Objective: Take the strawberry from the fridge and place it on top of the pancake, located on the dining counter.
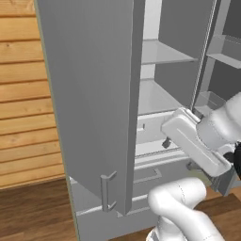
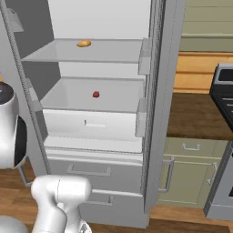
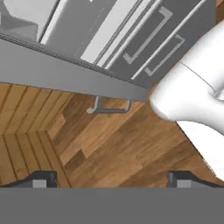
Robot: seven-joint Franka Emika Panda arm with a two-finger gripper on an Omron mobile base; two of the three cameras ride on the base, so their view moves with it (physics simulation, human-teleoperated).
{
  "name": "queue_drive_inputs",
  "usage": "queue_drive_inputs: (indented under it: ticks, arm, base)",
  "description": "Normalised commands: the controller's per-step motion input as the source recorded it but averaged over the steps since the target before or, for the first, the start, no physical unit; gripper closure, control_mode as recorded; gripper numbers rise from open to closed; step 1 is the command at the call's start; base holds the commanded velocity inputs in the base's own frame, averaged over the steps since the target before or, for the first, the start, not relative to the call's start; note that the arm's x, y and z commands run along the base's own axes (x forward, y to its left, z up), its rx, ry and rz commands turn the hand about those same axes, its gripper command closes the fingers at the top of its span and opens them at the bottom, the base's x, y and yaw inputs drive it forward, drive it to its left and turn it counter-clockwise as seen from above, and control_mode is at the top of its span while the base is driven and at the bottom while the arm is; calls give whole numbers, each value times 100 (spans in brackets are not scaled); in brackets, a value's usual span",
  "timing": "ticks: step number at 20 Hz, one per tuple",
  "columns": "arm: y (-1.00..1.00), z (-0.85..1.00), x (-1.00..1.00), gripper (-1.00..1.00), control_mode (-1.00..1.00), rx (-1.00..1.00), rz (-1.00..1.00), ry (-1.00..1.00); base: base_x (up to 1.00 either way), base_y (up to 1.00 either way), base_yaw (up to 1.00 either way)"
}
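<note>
The light-grey fridge [image 1: 94, 94] stands with both doors swung open, its grey-white shelves bare to the right base view. On the lower shelf lies the strawberry [image 2: 95, 94], a tiny red fruit near the shelf's middle. My gripper [image 1: 179, 154] hangs in front of the fridge at drawer height, well outside the shelves and apart from the strawberry. Its two dark fingertips [image 3: 43, 179] sit far apart in the hand view, open with nothing between them. That view looks down on the wooden floor and the edge of the fridge door [image 3: 65, 74]. The pancake and dining counter are out of view.
An orange-yellow lumpy food item [image 2: 83, 43] lies on the upper shelf. Two drawers [image 2: 88, 170] sit below the shelves. The open left door [image 1: 108, 190] juts out with its bar handle. Pale green cabinets [image 2: 191, 168] and a stove [image 2: 223, 91] stand to the right.
</note>
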Motion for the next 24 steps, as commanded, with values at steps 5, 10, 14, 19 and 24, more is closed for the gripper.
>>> queue_drive_inputs:
  ticks: [5, 10, 14, 19, 24]
  arm:
    - [-37, 28, 43, -100, -100, 62, 0, 5]
    - [-6, 29, 72, -100, -100, 46, 12, 6]
    - [0, 23, 87, -100, -100, 31, 20, 0]
    - [0, 0, 85, -100, -100, 13, 22, 0]
    - [9, 0, 58, -100, -100, 1, 21, -8]
  base:
    - [0, 0, 0]
    - [0, 0, 0]
    - [0, 0, 0]
    - [0, 0, 0]
    - [0, 0, 0]
